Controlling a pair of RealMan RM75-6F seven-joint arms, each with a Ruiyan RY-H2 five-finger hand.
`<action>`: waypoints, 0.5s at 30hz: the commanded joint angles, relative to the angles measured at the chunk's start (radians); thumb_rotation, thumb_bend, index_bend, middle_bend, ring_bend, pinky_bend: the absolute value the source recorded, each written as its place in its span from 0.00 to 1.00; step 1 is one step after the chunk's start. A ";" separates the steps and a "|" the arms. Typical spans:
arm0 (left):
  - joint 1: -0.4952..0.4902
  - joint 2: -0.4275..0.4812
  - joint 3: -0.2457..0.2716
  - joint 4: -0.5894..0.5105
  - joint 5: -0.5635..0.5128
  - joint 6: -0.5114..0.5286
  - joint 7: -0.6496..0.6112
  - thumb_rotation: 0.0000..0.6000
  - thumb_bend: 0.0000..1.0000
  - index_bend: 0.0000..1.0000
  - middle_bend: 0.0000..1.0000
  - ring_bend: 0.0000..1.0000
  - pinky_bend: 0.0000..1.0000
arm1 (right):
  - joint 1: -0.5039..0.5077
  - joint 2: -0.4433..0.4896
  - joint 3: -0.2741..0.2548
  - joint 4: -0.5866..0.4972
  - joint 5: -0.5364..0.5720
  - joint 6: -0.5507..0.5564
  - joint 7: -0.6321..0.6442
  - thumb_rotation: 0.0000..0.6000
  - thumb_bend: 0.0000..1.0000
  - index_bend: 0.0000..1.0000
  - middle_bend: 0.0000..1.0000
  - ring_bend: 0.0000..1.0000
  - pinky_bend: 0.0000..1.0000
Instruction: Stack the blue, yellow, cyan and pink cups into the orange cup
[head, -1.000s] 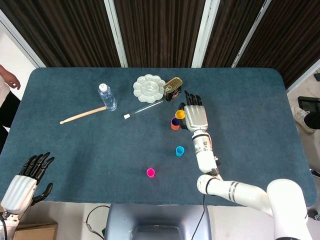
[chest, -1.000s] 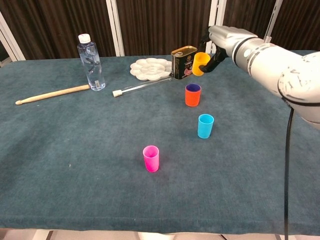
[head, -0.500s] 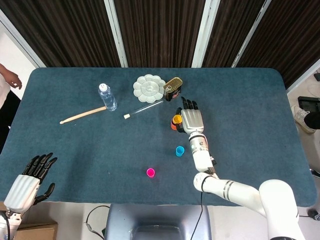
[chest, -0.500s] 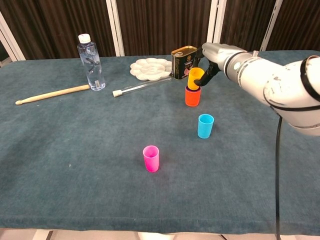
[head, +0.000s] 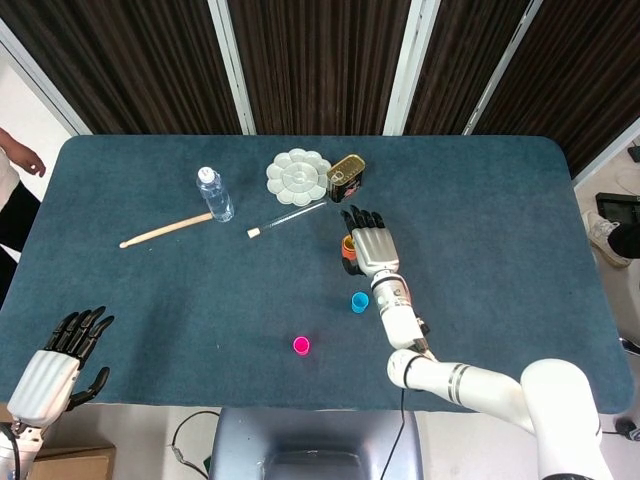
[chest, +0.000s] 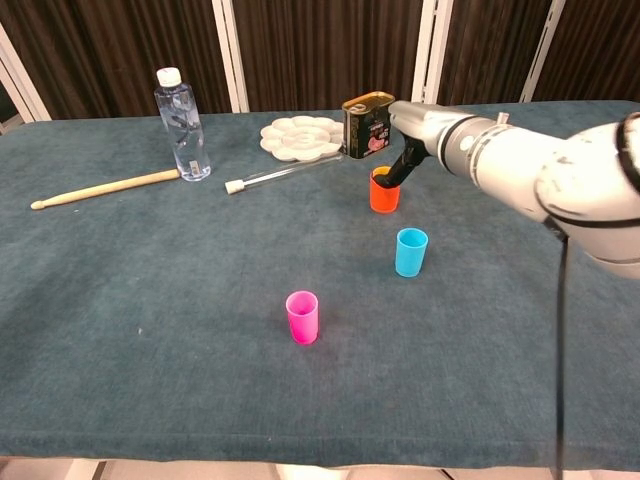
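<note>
Orange cup: the orange cup stood upright on the blue counter, just in front of a tin can.
Yellow cup: the yellow cup sat inside the orange cup, only a sliver of its rim showing at the top; in the head view it showed beside the hand.
Blue cup: not seen as a separate cup in either view; I cannot tell where it lay.
Cyan cup: the cyan cup stood upright on the counter, near the orange cup and closer to the robot.
Pink cup: the pink cup stood upright, further toward the near edge and left of the cyan cup, apart from both.
Right hand: the right hand hung directly over the orange cup, palm down, with dark fingers reaching down to the rim of the stack. Whether it gripped the yellow cup or only touched it cannot be told.
Left hand: the left hand was at the near left corner, over the counter edge, well away from every cup, fingers spread and holding nothing.
Around: a white paint palette lay just left of the can; a glass tube lay in front of the palette; a water bottle stood further left, with a wooden stick lying beside it.
In the way: the can stood close behind the right hand; the cyan cup stood near the arm's underside.
</note>
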 joint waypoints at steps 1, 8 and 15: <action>0.001 0.000 0.000 -0.001 0.002 0.003 0.001 1.00 0.42 0.00 0.00 0.00 0.08 | -0.098 0.138 -0.103 -0.241 -0.211 0.088 0.047 1.00 0.48 0.12 0.00 0.00 0.00; 0.003 -0.001 -0.002 -0.004 0.000 0.006 0.005 1.00 0.42 0.00 0.00 0.00 0.08 | -0.204 0.350 -0.242 -0.537 -0.339 0.064 0.124 1.00 0.47 0.21 0.00 0.00 0.00; 0.001 -0.006 0.000 -0.005 0.006 0.003 0.014 1.00 0.42 0.00 0.00 0.00 0.08 | -0.205 0.336 -0.277 -0.468 -0.334 0.027 0.113 1.00 0.47 0.30 0.00 0.00 0.00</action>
